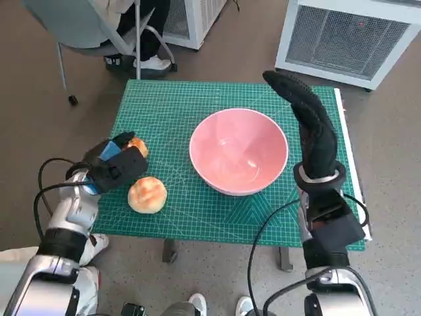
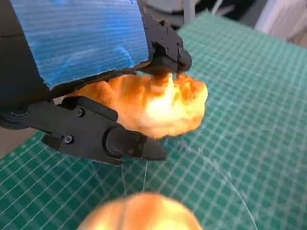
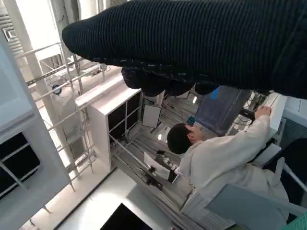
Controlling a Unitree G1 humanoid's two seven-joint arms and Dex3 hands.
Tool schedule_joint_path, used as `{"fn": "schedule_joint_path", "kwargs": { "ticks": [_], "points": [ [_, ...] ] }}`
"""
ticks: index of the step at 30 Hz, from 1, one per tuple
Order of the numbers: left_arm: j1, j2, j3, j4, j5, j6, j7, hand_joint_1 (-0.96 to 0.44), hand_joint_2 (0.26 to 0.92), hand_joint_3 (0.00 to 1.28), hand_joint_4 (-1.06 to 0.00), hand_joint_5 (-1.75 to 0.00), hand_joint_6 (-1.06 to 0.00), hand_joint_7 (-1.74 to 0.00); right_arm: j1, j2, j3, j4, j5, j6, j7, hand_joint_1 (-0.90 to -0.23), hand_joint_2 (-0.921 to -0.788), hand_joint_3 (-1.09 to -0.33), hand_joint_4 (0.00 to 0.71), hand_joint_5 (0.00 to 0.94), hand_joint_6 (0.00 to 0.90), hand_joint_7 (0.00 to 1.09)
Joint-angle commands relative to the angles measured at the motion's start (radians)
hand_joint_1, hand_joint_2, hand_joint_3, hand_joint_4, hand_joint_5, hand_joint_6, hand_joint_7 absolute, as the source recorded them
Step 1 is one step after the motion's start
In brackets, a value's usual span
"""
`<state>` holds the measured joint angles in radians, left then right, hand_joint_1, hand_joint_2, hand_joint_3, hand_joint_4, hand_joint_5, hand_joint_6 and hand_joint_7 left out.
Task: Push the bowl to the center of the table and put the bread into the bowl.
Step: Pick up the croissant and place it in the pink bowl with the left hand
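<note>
Bowl (image 1: 239, 151) stood near the centre of the green mat (image 1: 171, 108), so the push looked done. At its nine o'clock the left hand (image 1: 115, 164) gripped one bread piece (image 2: 163, 103) (a second roll (image 1: 147, 195) lay just beside). Right hand (image 1: 309, 122) hovered at three o'clock, fingers extended, holding nothing.

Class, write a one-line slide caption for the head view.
Left hand grips a bread roll beside the pink bowl.

Left hand (image 1: 117, 164) hides most of one bread piece (image 1: 137, 145); grip perhaps closed.
</note>
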<state>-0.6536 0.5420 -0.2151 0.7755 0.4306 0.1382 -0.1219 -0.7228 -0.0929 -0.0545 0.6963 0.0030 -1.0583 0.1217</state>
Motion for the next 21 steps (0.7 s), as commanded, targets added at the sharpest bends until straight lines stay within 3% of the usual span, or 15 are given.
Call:
{"fn": "schedule_joint_path", "kwargs": {
  "ticks": [1, 3, 8, 21],
  "points": [
    [0.013, -0.013, 0.009, 0.022, -0.008, -0.035, 0.030, 0.03, 0.921, 0.13, -0.63, -1.20, -0.55, -1.08, 0.031, -0.003, 0.003, 0.000, 0.017, 0.012, 0.013, -0.516, -0.921, -0.795, 0.322, 0.048, -0.001, 0.78],
    [0.012, -0.009, 0.015, 0.006, -0.011, -0.042, 0.041, 0.01, 0.921, 0.12, -0.64, -1.16, -0.55, -1.22, 0.030, -0.004, 0.002, 0.003, 0.019, 0.011, 0.015, -0.519, -0.921, -0.794, 0.321, 0.049, -0.001, 0.78],
    [0.008, 0.005, 0.030, -0.041, -0.017, -0.050, 0.051, 0.00, 0.920, 0.12, -0.64, -1.14, -0.55, -1.30, 0.029, -0.004, 0.001, 0.007, 0.022, 0.011, 0.018, -0.522, -0.921, -0.793, 0.321, 0.050, -0.001, 0.78],
    [0.016, 0.020, 0.104, -0.320, -0.037, -0.022, 0.026, 0.00, 0.920, 0.11, -0.69, -1.11, -0.54, -1.31, 0.025, -0.005, 0.003, 0.015, 0.024, 0.011, 0.020, -0.516, -0.921, -0.797, 0.320, 0.056, -0.001, 0.78]
  ]
}}
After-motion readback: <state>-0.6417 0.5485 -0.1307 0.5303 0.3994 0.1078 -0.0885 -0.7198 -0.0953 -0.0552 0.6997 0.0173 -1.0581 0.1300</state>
